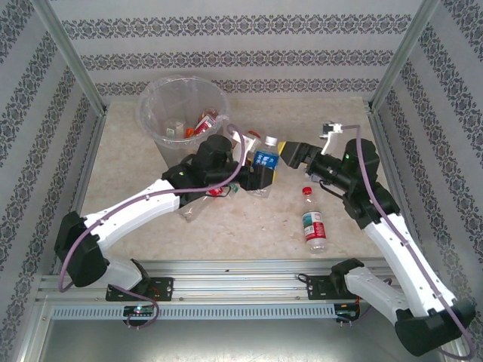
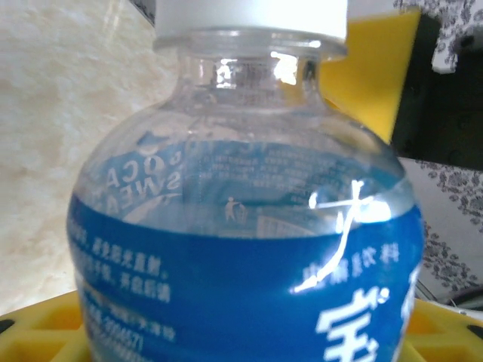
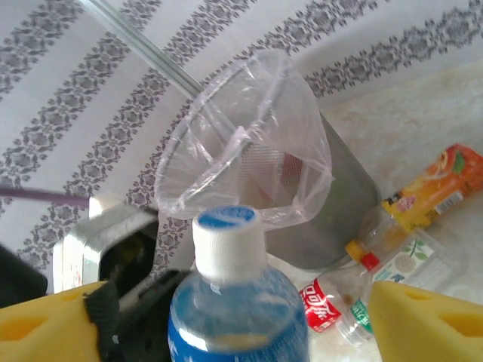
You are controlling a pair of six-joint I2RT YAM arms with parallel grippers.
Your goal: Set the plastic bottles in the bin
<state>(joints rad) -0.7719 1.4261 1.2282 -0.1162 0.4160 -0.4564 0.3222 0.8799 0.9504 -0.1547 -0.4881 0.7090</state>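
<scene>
1 blue bottle (image 1: 264, 161) stands between both claws at the centre of the top view, just right of the bin (image 1: 153, 113), which sits upper left with several bottles already inside. The right claw (image 1: 287, 154) is released: in its wrist view both yellow pads (image 3: 423, 320) stand clear of the bottle, with a gap on each side. The left claw (image 1: 255, 178) sits around the bottle's body, with yellow showing low in its wrist view. Whether it is pressing firmly I cannot tell.

This looks like a hand-over to the left arm, which is nearer the bin. To do it well, the left claw should squeeze the body below the shoulder before any lift, firmly enough that the smooth round plastic cannot slip. The right claw should back straight off toward the right of the frame so its pads miss the cap.

The bin's rim is high, so the bottle must rise above it before crossing left. An orange bottle (image 3: 434, 188) and others lie on the surface at the bin's base, close under that path. 1 red bottle (image 1: 314, 223) lies lower right, near the right arm. The bin stands close to the back wall, leaving little room beyond it.
</scene>
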